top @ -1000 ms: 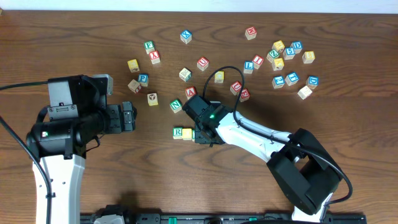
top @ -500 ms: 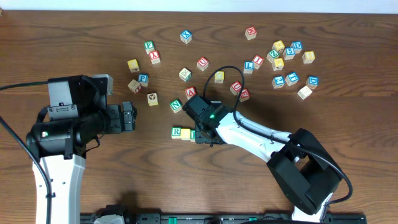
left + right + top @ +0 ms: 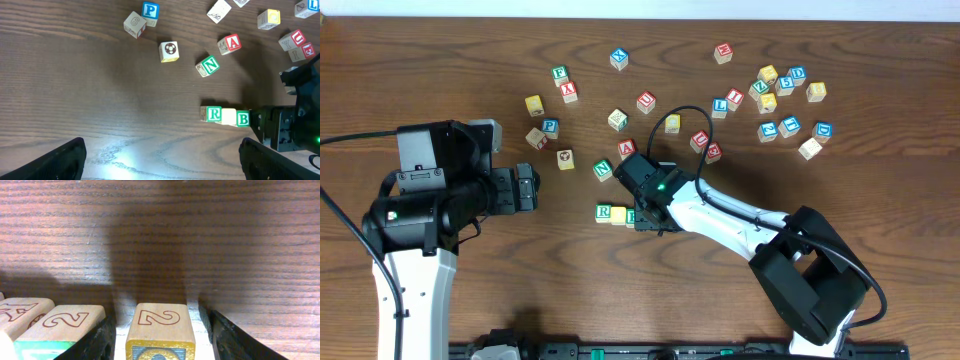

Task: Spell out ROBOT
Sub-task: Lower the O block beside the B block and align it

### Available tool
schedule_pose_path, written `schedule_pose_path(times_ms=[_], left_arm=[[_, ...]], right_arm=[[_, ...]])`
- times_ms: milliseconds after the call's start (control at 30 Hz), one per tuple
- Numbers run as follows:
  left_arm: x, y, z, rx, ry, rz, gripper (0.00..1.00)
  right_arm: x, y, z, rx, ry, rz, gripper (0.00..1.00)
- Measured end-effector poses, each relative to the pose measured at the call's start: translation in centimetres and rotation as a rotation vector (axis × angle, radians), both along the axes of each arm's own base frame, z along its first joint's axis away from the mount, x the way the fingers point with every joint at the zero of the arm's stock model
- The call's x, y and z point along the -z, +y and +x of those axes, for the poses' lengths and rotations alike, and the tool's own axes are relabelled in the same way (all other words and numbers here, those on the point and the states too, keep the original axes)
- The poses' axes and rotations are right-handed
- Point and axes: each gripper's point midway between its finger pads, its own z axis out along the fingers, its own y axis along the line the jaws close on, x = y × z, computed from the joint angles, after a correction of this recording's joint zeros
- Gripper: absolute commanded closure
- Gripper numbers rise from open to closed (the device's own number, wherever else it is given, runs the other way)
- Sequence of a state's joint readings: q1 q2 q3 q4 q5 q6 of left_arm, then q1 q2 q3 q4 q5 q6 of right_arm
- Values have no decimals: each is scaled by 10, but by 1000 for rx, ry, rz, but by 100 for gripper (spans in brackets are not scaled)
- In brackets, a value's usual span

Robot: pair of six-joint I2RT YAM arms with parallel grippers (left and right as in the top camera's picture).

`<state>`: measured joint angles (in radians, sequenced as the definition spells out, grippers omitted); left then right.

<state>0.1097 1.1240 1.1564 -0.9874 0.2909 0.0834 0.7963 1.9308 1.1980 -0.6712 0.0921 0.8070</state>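
Dark wood table [image 3: 905, 185], with all the action near the middle. The right gripper [image 3: 160, 332] is down low at the end of the row. Its fingers [image 3: 97, 341] stand either side of a wooden cube with a 2 [image 3: 160, 320] on the face I can see, plus a yellow rim on the edge nearest the camera. There's a thin sliver of gap on both sides, so the jaws are open around it, not squeezing. From overhead that cube is hidden under the gripper.

Right next to it, with one finger in between, is the green B [image 3: 243, 119], then a pale cube [image 3: 228, 116], then the green R [image 3: 214, 114]. Those three touch in a straight line.

A bit beyond the row sit a green N [image 3: 207, 65] and a red A [image 3: 229, 43]. The loose cubes [image 3: 767, 101] are scattered toward the far edge. The left gripper [image 3: 161, 147] hangs well off to the side, jaws spread wide with nothing between them. Can't pick out the blue T from here.
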Motion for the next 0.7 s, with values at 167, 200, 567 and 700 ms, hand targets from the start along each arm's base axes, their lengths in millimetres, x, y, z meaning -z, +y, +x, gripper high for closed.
schedule_pose_path(times_ms=[167, 200, 567, 700], left_arm=[[0, 0, 0, 0, 0, 0, 4], [0, 0, 0, 0, 0, 0, 4], [0, 0, 0, 0, 0, 0, 4], [0, 0, 0, 0, 0, 0, 4]], right_arm=[[0, -4, 3, 12, -1, -4, 43], [0, -4, 4, 14, -2, -5, 43], [0, -8, 7, 25, -7, -10, 37], [0, -8, 7, 25, -8, -8, 36]])
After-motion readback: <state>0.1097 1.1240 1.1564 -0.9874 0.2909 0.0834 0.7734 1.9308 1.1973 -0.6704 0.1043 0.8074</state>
